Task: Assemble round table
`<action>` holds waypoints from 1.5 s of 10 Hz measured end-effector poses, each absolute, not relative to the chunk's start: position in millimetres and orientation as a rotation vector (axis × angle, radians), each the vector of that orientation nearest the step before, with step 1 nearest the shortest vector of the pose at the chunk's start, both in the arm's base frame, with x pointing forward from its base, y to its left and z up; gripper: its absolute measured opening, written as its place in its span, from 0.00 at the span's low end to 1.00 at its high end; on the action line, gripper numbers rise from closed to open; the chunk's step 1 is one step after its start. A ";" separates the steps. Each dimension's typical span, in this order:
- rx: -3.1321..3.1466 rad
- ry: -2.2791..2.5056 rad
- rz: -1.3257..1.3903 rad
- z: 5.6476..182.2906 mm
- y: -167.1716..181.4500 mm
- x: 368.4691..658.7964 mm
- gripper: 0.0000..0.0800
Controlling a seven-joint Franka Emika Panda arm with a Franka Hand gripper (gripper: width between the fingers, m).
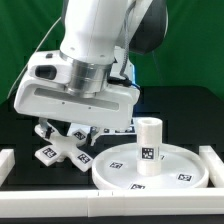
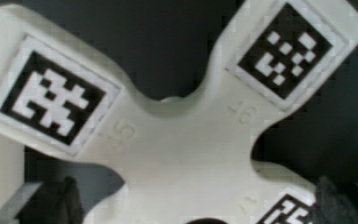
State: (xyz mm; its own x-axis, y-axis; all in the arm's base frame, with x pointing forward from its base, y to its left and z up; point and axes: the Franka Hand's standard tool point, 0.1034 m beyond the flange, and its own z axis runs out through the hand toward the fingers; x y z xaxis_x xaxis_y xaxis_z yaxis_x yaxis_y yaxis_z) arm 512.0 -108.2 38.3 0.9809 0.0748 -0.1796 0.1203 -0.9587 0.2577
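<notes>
At the exterior view's left: white border rail (image 1: 8, 162) on the black bench (image 1: 35, 182). Next along: cross-shaped foot (image 1: 64, 151) tilted between the fingers, tags up, well apart from that rail, near the round disc (image 1: 172, 160). Directly above the foot: claw (image 1: 62, 135), spread wide. In the wrist view, dark fingertips (image 2: 55, 200) flanking the cross-shaped foot (image 2: 176, 130); contact impossible to tell. Further right: round disc lying flat, leg (image 1: 149, 138) upright near its middle. Screwed home or merely standing, cannot tell. Far right: second rail (image 1: 213, 160).

Likely step: carrying the foot to cap the leg. Possible failures:
- Holding across slanted arms instead of a clean pair of faces, so twisting or squirting the foot out.
- Pinching only an arm tip, so tilting on the way.
- Carrying the bulky wrist low toward the right, so knocking over a loose leg.
- Setting down off-centre, so jamming the joint.
</notes>
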 end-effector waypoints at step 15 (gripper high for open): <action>2.851 0.187 -0.333 39.3 -77.2 496.5 0.81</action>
State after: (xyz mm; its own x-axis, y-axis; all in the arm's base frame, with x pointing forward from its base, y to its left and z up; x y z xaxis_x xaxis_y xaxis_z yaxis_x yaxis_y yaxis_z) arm 496.5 -77.2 39.3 0.9653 0.0963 -0.2427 0.1571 -0.9567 0.2450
